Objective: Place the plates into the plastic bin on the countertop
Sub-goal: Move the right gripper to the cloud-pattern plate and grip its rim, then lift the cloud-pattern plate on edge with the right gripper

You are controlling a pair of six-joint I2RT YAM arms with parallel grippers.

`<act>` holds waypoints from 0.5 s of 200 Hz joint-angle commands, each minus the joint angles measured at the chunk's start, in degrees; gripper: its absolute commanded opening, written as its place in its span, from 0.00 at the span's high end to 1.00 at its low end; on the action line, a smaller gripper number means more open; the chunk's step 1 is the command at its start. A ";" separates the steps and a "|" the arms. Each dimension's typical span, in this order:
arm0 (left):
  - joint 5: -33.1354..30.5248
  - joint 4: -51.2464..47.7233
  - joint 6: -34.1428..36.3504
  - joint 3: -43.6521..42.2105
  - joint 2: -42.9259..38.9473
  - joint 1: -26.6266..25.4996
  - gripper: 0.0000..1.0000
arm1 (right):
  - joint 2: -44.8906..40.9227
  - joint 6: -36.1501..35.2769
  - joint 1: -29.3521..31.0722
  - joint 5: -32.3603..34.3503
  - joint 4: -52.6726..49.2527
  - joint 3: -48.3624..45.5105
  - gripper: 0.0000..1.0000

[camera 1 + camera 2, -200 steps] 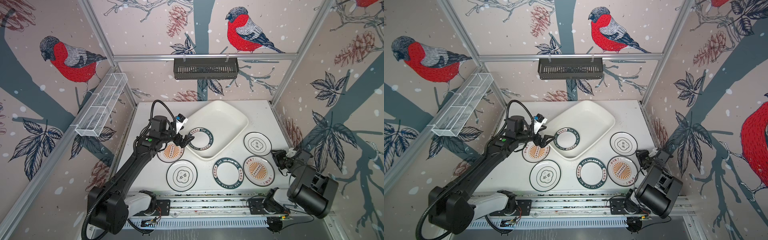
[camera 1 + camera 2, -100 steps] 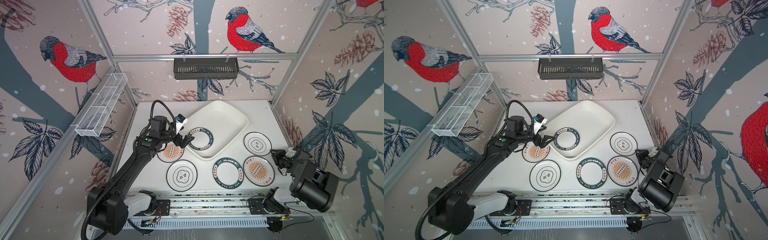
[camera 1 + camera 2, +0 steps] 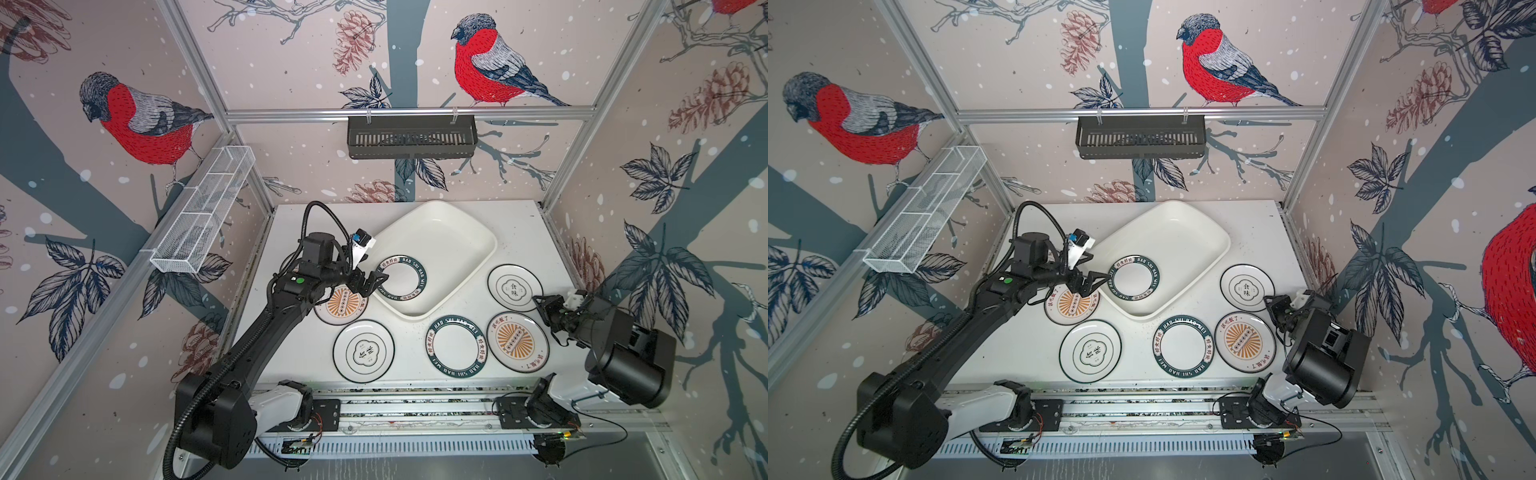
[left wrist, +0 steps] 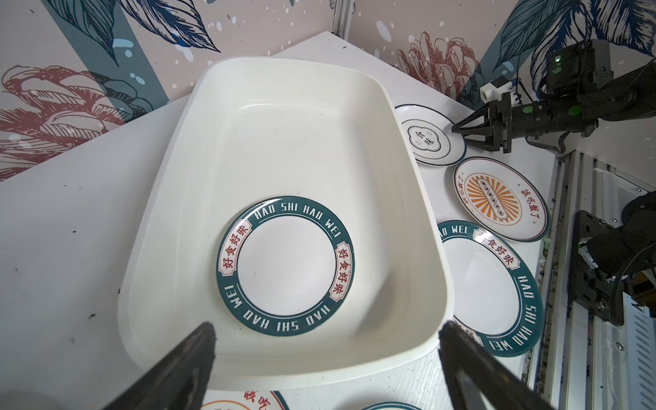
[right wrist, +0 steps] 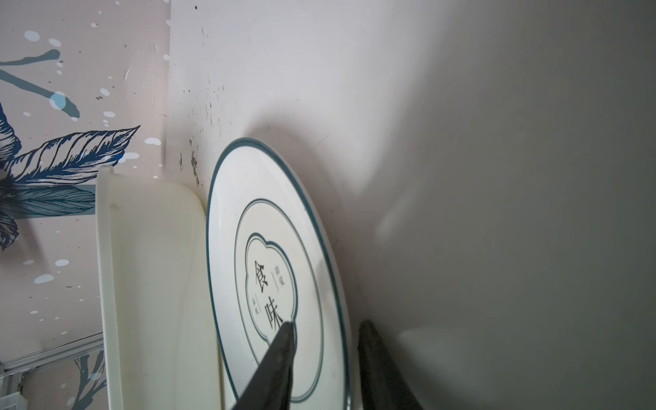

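Left gripper fingers wide apart, right gripper narrower

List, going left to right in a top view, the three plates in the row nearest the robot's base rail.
Black-rimmed emblem plate → green lettered-rim plate → orange sunburst plate, all lying flat on the countertop, outside the plastic bin.
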 commanded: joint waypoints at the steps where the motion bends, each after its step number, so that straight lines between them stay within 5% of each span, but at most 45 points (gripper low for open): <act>1: 1.10 1.20 0.30 -0.28 -0.04 -0.06 0.03 | 0.59 1.40 0.15 1.90 1.81 -0.11 0.67; 100: 1.29 0.83 0.13 0.30 0.10 -0.08 0.03 | 3.26 2.89 0.24 3.07 5.21 -1.10 0.73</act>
